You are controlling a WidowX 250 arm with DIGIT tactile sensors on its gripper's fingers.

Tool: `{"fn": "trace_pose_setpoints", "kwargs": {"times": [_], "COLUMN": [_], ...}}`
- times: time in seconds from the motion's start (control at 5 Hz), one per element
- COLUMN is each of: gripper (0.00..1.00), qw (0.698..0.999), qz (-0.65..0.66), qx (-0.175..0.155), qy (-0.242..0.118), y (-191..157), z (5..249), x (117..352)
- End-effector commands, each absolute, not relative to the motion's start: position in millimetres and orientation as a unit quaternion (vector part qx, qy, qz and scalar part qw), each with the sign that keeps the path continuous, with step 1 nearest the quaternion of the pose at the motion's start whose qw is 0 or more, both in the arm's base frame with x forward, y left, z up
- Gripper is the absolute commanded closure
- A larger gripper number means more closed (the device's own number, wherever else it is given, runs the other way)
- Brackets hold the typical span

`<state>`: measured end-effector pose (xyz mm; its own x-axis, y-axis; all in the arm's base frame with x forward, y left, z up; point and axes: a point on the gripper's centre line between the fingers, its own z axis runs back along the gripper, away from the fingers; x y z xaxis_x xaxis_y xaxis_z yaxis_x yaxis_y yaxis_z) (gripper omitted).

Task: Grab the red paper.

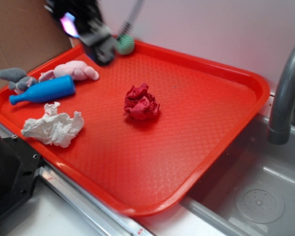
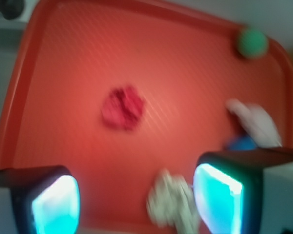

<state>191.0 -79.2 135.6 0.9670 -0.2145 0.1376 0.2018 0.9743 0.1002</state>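
while fingers (image 2: 56,202) spread wide, red paper (image 1: 141,103) sits mid-tray (image 1: 226,78), untouched.

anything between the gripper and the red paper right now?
Nothing visible. The gripper hangs over the tray's near side by the white wad; bare tray lies between it and the red paper. The white wad and toys lie off to the side.

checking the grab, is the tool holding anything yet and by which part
Nothing is held. The tool is open and up off the tray, with only tray and the white wad showing below between its fingers. The red paper lies alone mid-tray, untouched.
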Motion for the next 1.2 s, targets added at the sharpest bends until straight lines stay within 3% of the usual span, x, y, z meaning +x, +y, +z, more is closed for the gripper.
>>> {"fn": "trace_pose_setpoints", "kwargs": {"times": [0.0,0.2,0.4,0.6,1.0], "gripper": [0.00,0.00,0.00,1.00,1.00], "qw": [0.985,0.986,0.989,0.993,0.997], "qz": [-0.146,-0.143,-0.121,-0.090,-0.011], "qx": [0.033,0.038,0.023,0.031,0.023], "qy": [-0.081,-0.080,-0.083,-0.071,-0.078], "y": [-97,-92,-92,-86,-40], "z": [57,34,12,14,51], "x": [215,224,239,253,258]}}
